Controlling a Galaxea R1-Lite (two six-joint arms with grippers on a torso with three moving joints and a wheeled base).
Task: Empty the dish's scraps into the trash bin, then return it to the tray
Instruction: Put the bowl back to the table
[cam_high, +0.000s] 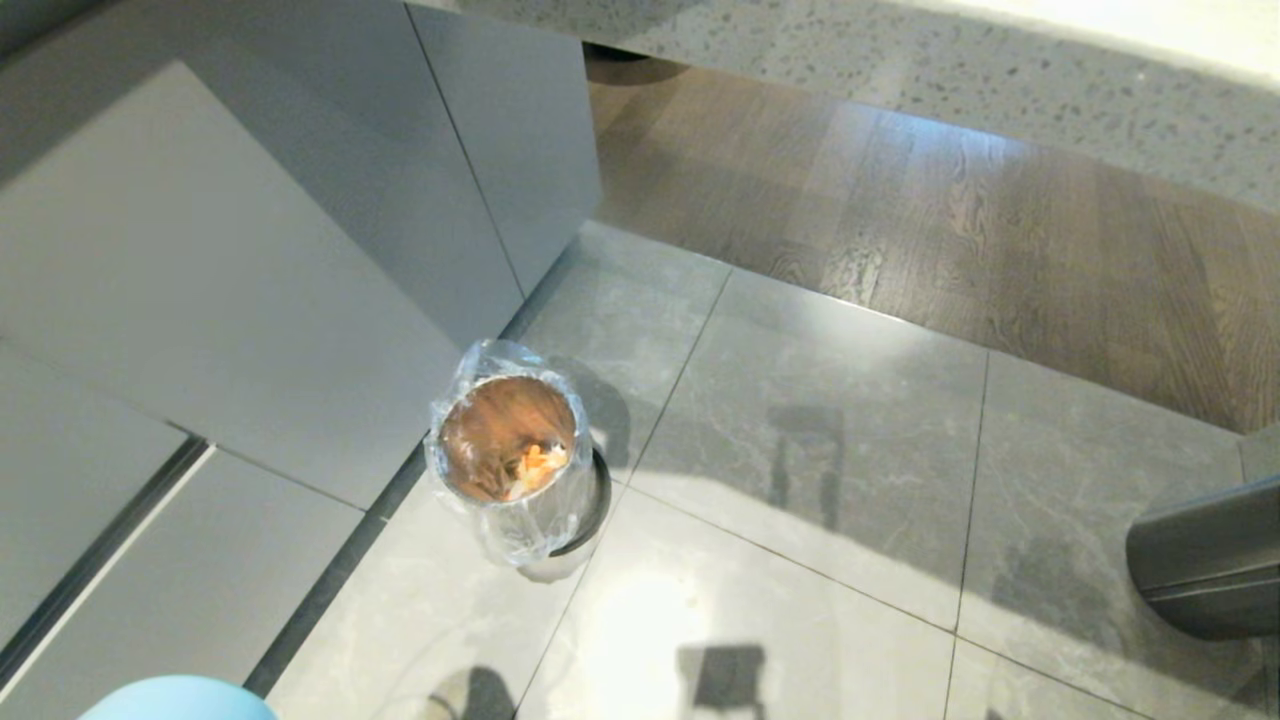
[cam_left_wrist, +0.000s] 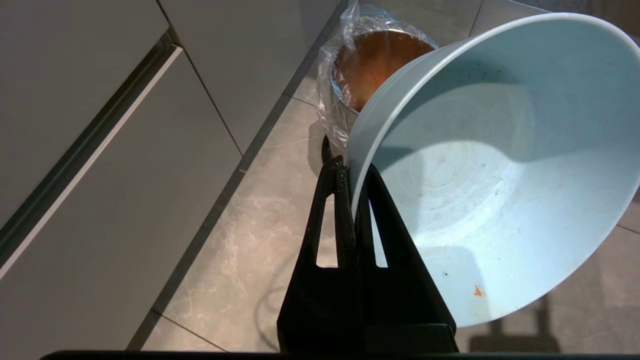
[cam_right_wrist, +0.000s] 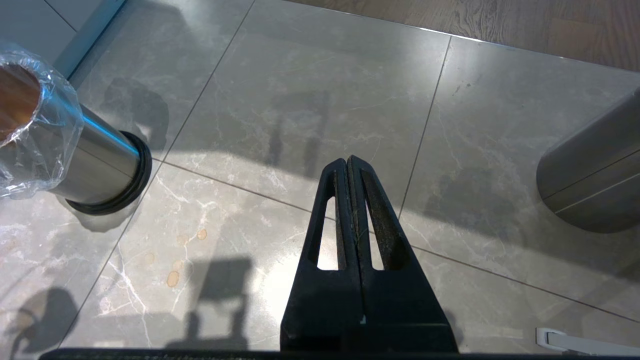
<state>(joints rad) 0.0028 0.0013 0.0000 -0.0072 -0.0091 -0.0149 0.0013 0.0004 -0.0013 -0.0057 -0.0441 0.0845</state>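
Left tool (cam_left_wrist: 350, 172) pinching tilted dish (cam_left_wrist: 500, 165) rim above floor, near trash bin (cam_left_wrist: 370, 65); right tool (cam_right_wrist: 347, 165) pressed together

The small round pale blue bowl (cam_left_wrist: 500, 165) has a tiny orange speck inside. The little shiny silver bin (cam_high: 515, 450), wrapped in a clear crinkly bag, is brown inside with orange and pale yellow bits (cam_high: 537, 464). The big stone floor tiles (cam_high: 800, 440) are grey with white veins.
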